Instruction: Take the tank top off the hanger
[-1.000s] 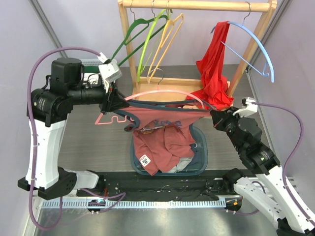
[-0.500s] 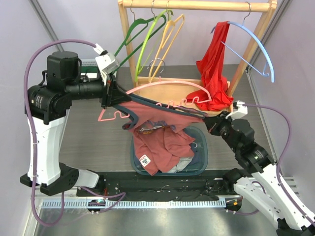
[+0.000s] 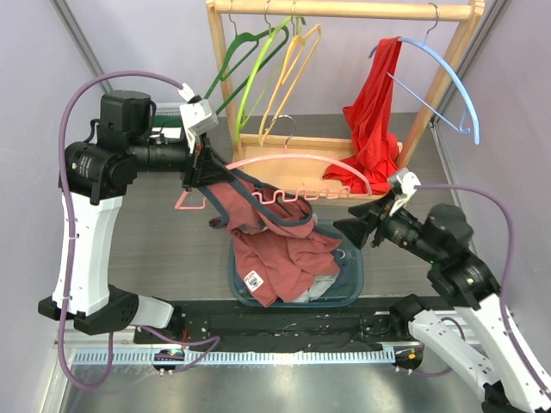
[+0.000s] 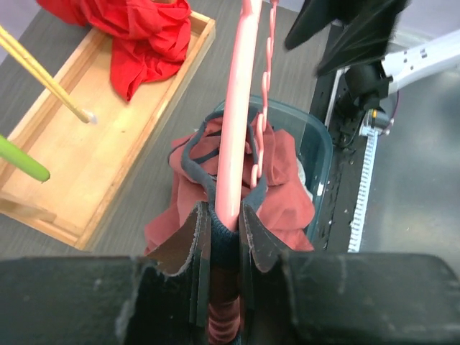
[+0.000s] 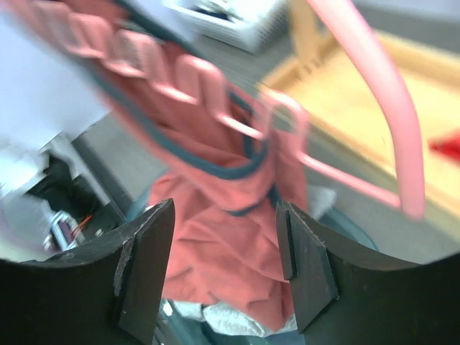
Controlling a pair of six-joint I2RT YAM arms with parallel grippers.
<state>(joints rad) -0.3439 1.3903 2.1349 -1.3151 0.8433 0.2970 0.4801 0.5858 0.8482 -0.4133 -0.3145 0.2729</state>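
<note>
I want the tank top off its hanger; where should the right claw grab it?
Take the tank top by its dark-trimmed edge sagging below the hanger, from the right: it hangs loose there, and the left claw clamps the opposite end.

Walls (image 3: 146,34) pale lavender, plain, closing in work area at left, back, right. Grey slanted bar (image 3: 79,34) crosses upper-left corner. Tabletop (image 3: 155,249) dark grey, fine streaked grain (matte, little glare). Wooden rack (image 3: 344,9) at far side: light timber top rail, slanted side post (image 3: 419,138) at right, shallow tray base (image 4: 93,165) of same timber resting on tabletop. Near edge: brushed metal strip (image 3: 284,387), white ruled scale (image 3: 258,356) just beyond it. Light even, diffuse; shadows soft.
</note>
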